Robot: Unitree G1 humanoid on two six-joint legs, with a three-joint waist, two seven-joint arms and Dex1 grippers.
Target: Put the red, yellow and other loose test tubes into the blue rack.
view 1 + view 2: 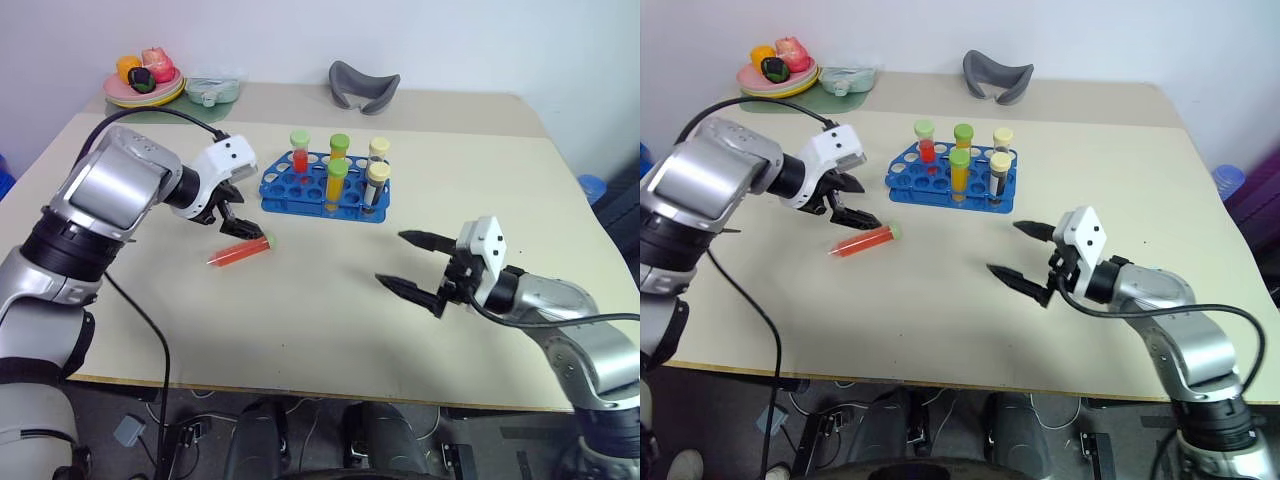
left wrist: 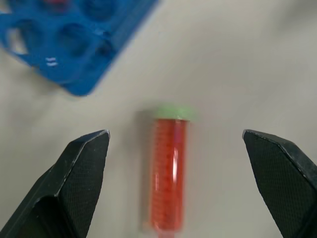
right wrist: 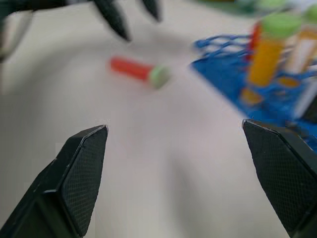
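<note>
Table (image 1: 330, 340): pale beige top, takes up most of the head views.
Blue rack (image 1: 283, 190): upper centre of the left eye view, standing flat on the table, rows of round holes.
Tubes in rack: five upright. Red liquid with pale green cap (image 1: 300, 150) at the rack's far left; yellow-orange with green cap (image 1: 339, 150) behind; a second yellow-orange with green cap (image 1: 335, 185) in front; a dark one and a pale one with cream caps (image 1: 377, 150) at the right end.
Loose red tube (image 1: 240, 252): lying on its side on the table, left of centre, just below and left of the rack, apart from it. Green cap points up-right toward the rack, cone tip down-left. In the left wrist view (image 2: 168, 178) it lies lengthwise between the two fingers, cap away from the camera, touching neither.
Left gripper (image 1: 238, 222): left of centre, angled downward, hanging just above the loose red tube. Claw released, fingers spread wide, nothing in it.
Right gripper (image 1: 412, 262): lower right of the left eye view, roughly level, pointing toward the picture's left. Claw released, fingers wide apart, nothing between them. Well apart from the rack and the loose tube.
Right wrist view: loose red tube (image 3: 136, 70) in the distance, rack (image 3: 223, 82) beside it, the left gripper's black fingertips (image 3: 113, 19) above the tube.
Far edge of table: plate of toy fruit (image 1: 145, 85) at upper left, a clear lidded container (image 1: 212, 87) beside it, a grey curved object (image 1: 363, 85) at upper centre.
</note>
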